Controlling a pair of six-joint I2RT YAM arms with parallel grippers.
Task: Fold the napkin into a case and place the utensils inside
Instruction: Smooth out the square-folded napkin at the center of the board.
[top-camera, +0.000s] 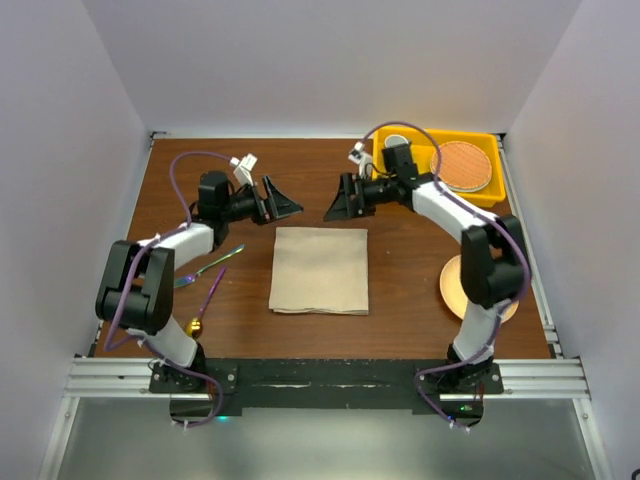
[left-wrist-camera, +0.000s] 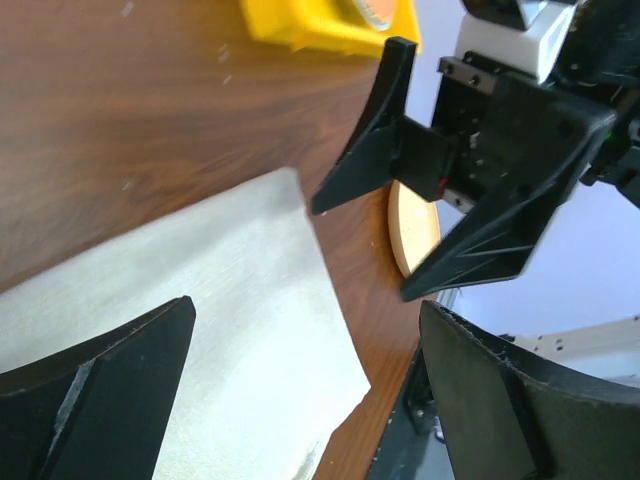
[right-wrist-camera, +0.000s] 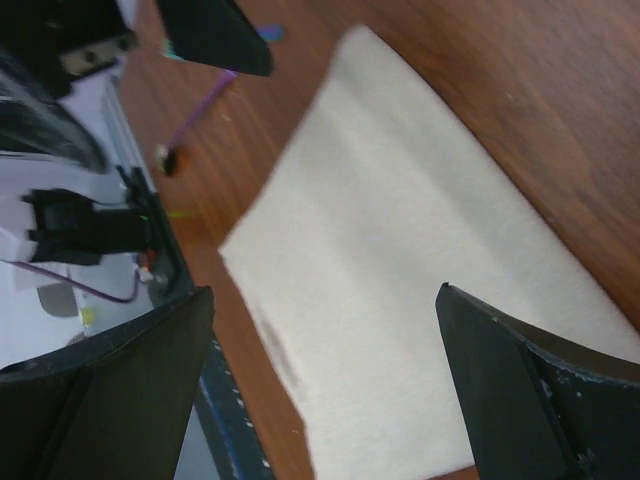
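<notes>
- From the top view, the napkin lies flat in the middle of the table. It is almost square, so I can see no clear long side.
- The left gripper hangs just past the napkin's far left corner. The right gripper hangs just past its far right corner. The napkin is on the near side of both claws, and both look about as close to it.
- Both claws are spread wide and hold nothing. They point at each other with a gap between them.
- The fork and the spoon lie to the left of the napkin, apart from it and close to the left arm. Each one slants from near left to far right. I think the left arm is the one to pick them up later.
- No case is made yet. I think the fold comes first, and it starts at the far edge.
- In the left wrist view, the left claw's two fingers stand far apart. The napkin shows between them, and nothing is pinched.
- The right claw shows across from it here, its jaws spread wide too.
- In the right wrist view, the right claw's two fingers stand far apart with nothing between them. The napkin lies under the gap, and no finger touches it.
</notes>
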